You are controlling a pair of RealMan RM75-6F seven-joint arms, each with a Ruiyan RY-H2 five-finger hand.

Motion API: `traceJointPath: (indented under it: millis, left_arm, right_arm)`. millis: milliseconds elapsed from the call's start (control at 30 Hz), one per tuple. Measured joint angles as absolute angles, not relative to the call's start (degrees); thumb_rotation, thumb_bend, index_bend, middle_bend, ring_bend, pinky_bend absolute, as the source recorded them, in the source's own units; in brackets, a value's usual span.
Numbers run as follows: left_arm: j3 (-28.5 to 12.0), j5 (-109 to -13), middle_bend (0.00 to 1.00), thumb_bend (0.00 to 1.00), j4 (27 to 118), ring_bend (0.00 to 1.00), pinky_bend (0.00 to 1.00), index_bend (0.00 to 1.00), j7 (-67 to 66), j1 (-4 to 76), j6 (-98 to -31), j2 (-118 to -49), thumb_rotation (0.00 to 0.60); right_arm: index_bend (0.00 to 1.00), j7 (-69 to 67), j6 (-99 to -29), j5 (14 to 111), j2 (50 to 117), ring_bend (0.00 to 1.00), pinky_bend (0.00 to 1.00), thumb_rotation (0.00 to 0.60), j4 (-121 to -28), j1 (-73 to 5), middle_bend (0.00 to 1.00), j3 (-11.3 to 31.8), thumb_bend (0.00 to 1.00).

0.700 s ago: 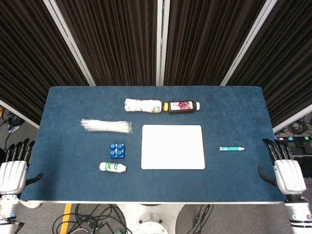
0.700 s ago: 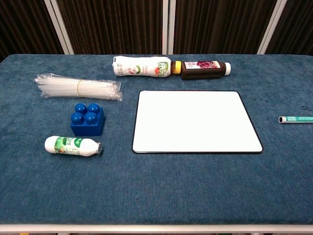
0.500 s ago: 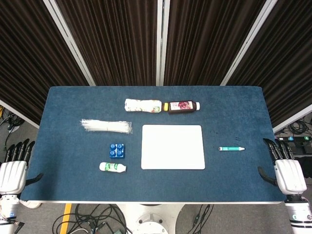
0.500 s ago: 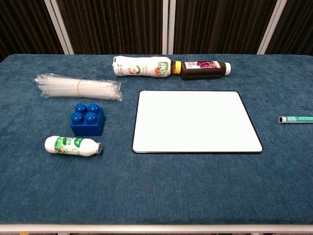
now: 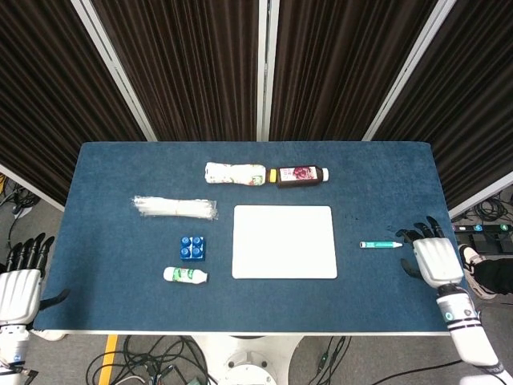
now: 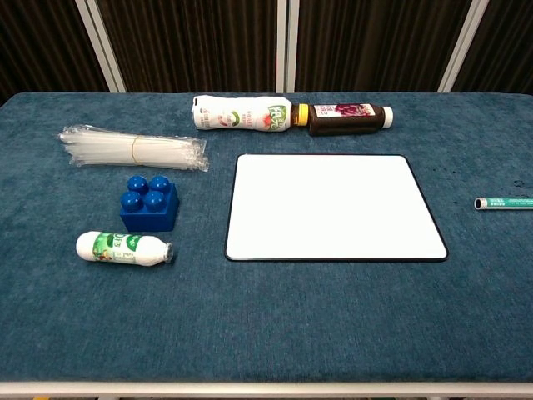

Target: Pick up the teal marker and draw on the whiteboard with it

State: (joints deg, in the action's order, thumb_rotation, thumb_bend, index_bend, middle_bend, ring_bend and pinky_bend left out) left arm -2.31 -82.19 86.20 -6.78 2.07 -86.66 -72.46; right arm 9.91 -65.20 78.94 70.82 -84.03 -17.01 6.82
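The teal marker [image 5: 381,244] [image 6: 505,202] lies flat on the blue table, right of the white whiteboard [image 5: 284,241] [image 6: 332,207]. My right hand [image 5: 433,258] hovers over the table just right of the marker, palm down, fingers spread, its fingertips close to the marker's right end and holding nothing. My left hand [image 5: 18,285] hangs open beyond the table's left edge, far from everything. Neither hand shows in the chest view.
Behind the whiteboard lie a white bottle [image 5: 235,173] and a dark juice bottle [image 5: 302,175]. To the left are a bag of clear straws [image 5: 175,208], a blue block [image 5: 192,248] and a small white bottle [image 5: 185,275]. Dark curtains stand behind the table.
My right hand has moved left from beside the table's right edge to over the table, close to the marker. The left hand has dropped slightly. The objects have not moved.
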Motion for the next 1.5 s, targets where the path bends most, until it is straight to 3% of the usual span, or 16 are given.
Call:
traceJointPath:
  millis: [233, 633, 1033, 1233, 1500]
  left_arm:
    - [-2.39, -82.31, 0.0, 0.0, 86.03, 0.0, 0.0, 0.01, -7.04, 1.95, -86.89, -72.64, 0.6]
    - [-2.3, -81.98, 0.0, 0.0, 85.96, 0.0, 0.0, 0.01, -6.67, 1.85, -86.29, -72.48, 0.6]
    - [-2.22, -81.92, 0.0, 0.0, 85.04, 0.0, 0.0, 0.01, -5.9, 1.51, -86.33, -72.85, 0.6]
    - [-2.19, -81.78, 0.0, 0.0, 84.5, 0.0, 0.0, 0.01, -5.33, 1.32, -86.27, -73.05, 0.6]
    - [-2.19, -82.12, 0.0, 0.0, 84.45, 0.0, 0.0, 0.01, -4.47, 0.99, -86.75, -72.62, 0.6]
  right_arm:
    - [0.34, 13.64, -56.95, 74.93, 80.54, 0.17, 0.08, 0.6, -70.46, -23.17, 0.42, 7.39, 0.23]
    - [0.48, 12.31, -52.61, 75.01, 90.41, 0.2, 0.08, 0.6, -57.91, -27.8, 0.45, 6.22, 0.24]
    - [0.52, 12.22, -52.23, 75.05, 91.49, 0.24, 0.08, 0.6, -56.4, -28.48, 0.49, 5.53, 0.3]
    - [0.58, 12.62, -52.67, 74.96, 91.71, 0.31, 0.1, 0.6, -56.55, -28.66, 0.56, 5.62, 0.39]
    - [0.63, 5.48, -54.65, 77.84, 86.12, 0.34, 0.12, 0.6, -69.08, -29.46, 0.58, 6.73, 0.42]
